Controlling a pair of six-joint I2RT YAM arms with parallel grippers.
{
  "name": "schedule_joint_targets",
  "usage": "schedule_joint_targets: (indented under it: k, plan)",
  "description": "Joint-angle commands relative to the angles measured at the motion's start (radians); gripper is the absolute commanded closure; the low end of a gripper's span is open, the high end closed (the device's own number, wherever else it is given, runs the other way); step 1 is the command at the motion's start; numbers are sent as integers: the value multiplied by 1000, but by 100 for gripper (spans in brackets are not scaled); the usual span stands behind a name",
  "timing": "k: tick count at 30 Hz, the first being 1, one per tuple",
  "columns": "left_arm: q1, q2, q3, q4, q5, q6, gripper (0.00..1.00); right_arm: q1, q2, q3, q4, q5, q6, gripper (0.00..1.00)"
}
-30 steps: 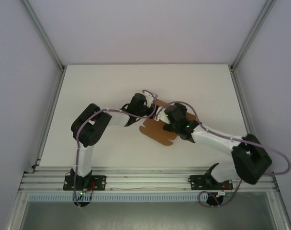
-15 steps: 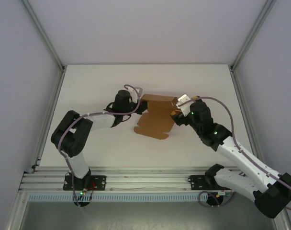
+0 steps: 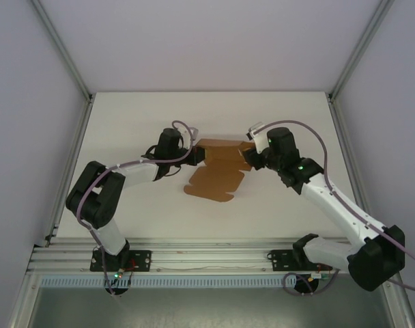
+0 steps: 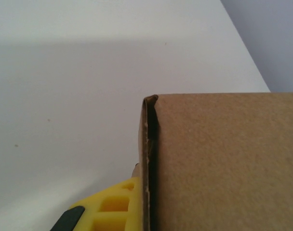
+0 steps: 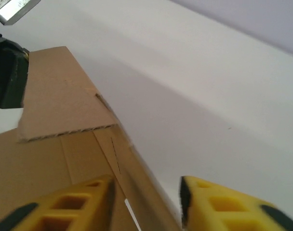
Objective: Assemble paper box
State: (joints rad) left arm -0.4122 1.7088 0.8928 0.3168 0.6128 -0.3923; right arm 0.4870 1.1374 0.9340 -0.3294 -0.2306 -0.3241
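The paper box [image 4: 223, 163] runs off the left wrist view at 3 and 6 o'clock and hides one finger of the left gripper [image 3: 192, 154] (we see its other finger [image 4: 113, 209] cropped at 7 o'clock). The right gripper [image 5: 146, 202] has its fingers cut off at 6 o'clock.

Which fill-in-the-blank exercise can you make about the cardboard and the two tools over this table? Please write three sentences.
1. The paper box held up over the white table is ___ in colour.
2. Seen from above, the left tool meets the box at its ___ end.
3. In the right wrist view, an edge of the box lies ___ the two yellow fingers of the right tool.
Missing words: brown; left; between.
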Motion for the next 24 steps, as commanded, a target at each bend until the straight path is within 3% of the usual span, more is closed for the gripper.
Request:
schedule_joint_targets:
  k: [1, 4, 8, 14, 17, 24]
  plan:
    - [-10, -41, 26, -39, -30, -8, 100, 1, -8, -12, 38, -57, 12, 74]
    - [-17, -29, 73, -154, -146, -19, 100, 1, -12, -12, 44, -84, 19, 89]
    - [-29, -1, 155, -344, -356, -68, 100, 1, 2, -1, 31, -95, 46, 100]
    - [-75, 44, 258, -547, -616, -80, 100, 3, 6, -14, 58, -97, 63, 100]
    - [-80, 60, 271, -558, -592, -68, 100, 2, 10, -23, 59, -92, 53, 100]
    - [-80, 74, 158, -367, -362, 11, 100, 2, 70, -128, 162, -133, 51, 100]
